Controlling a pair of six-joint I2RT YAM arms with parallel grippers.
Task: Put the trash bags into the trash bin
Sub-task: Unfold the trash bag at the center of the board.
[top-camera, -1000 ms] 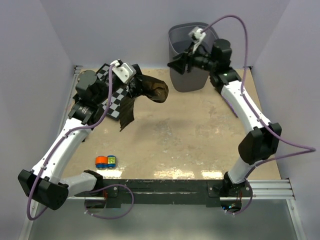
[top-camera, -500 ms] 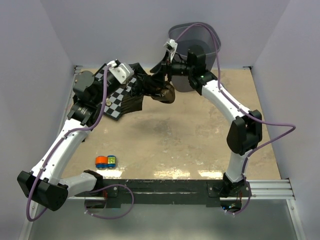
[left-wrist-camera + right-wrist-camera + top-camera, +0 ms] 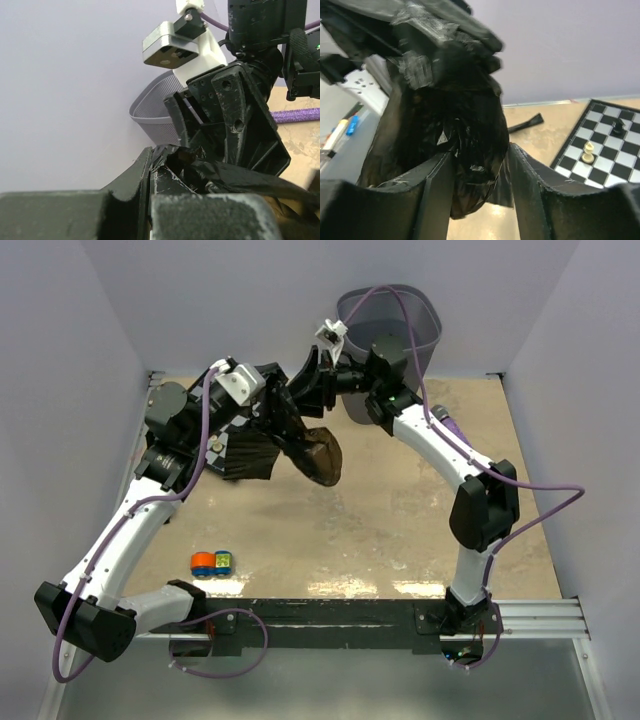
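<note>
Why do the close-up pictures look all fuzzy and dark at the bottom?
Left wrist view: the left fingers sit close to the lens and blur, the trash bin behind is sharper. Right wrist view: the right fingers blur too, the trash bag glints. Top view: sharp.

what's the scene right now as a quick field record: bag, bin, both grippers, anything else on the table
trash bin: grey mesh, upright at the far edge of the table
trash bag: black, crumpled, held up above the table, left of the bin, not in it
left gripper: shut on the trash bag
right gripper: fingers either side of the bag; firm grip not clear
chessboard: far left, pieces on it
small orange and blue object: near left of table
</note>
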